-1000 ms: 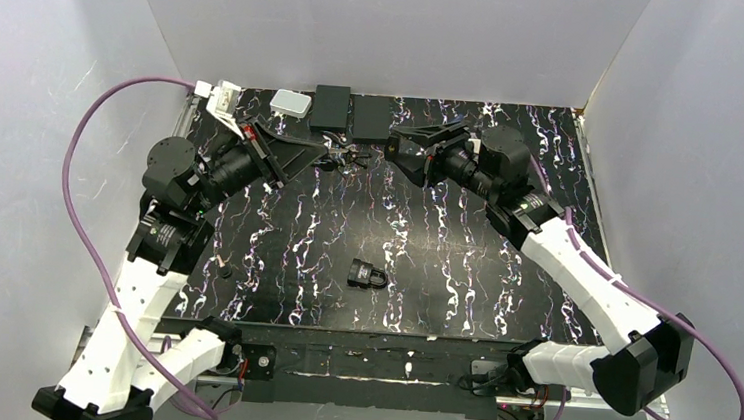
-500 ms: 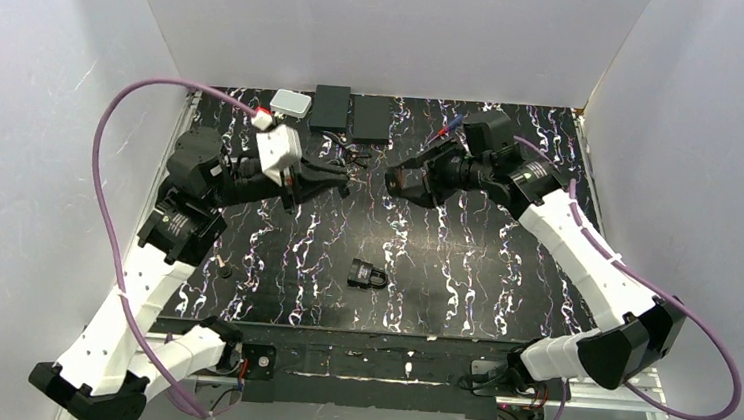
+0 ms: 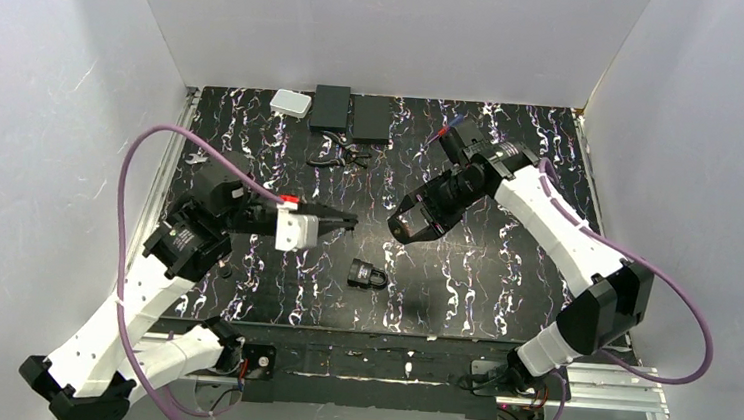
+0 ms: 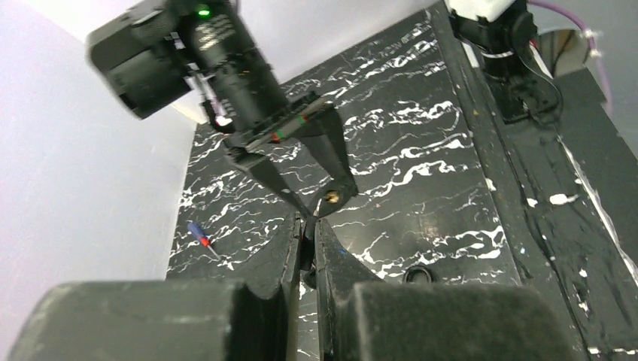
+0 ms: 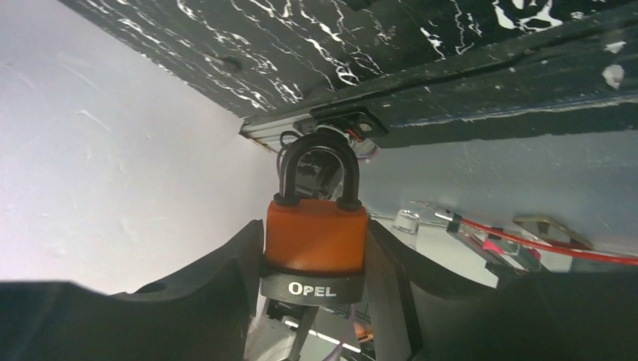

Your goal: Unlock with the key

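Note:
My left gripper (image 4: 307, 226) is shut on the key (image 4: 308, 244). Its dark head is pinched between the fingers and the thin silvery blade points forward. My right gripper (image 5: 316, 239) is shut on an orange padlock (image 5: 317, 235) with a black base marked OPEL and a black shackle. In the left wrist view the blade tip sits just short of the brassy keyhole (image 4: 331, 198) in the lock's underside. In the top view the left gripper (image 3: 346, 222) and right gripper (image 3: 399, 224) face each other above the table's middle. A thin grey blade (image 5: 303, 331) shows under the lock's base.
A second, black padlock (image 3: 368, 273) lies on the marbled table (image 3: 462, 287) below the grippers. A red-and-blue screwdriver (image 3: 448, 129), two black boxes (image 3: 332, 107), a white box (image 3: 290, 103) and pliers (image 3: 337, 157) lie at the back. White walls close in three sides.
Both arms swung from the back of the table toward its middle. The two grippers now point at each other. Neither grip changed.

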You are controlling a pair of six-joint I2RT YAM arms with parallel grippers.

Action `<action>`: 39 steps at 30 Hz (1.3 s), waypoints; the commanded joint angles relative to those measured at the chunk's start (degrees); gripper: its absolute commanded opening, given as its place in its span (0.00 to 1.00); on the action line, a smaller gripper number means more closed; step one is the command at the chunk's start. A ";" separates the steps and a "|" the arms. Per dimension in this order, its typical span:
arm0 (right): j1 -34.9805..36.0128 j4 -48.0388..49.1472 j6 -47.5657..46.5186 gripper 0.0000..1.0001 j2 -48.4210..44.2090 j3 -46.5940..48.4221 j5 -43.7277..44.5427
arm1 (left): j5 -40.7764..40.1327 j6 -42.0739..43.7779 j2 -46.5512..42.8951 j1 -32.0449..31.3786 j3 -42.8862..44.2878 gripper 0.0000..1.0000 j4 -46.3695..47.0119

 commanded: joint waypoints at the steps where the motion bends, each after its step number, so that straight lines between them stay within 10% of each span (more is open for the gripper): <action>1: -0.15 -12.77 -3.37 0.01 3.18 5.60 -2.84 | -2.23 8.32 -0.37 -3.69 -1.59 0.00 -4.18; 22: -0.72 -12.28 -19.37 0.01 8.62 0.56 -10.67 | -10.35 13.85 6.05 -13.00 -1.38 0.00 -6.03; 39: -2.94 -15.09 -7.65 0.01 2.99 -4.86 0.86 | -21.59 15.06 13.46 -21.48 1.57 0.00 -5.53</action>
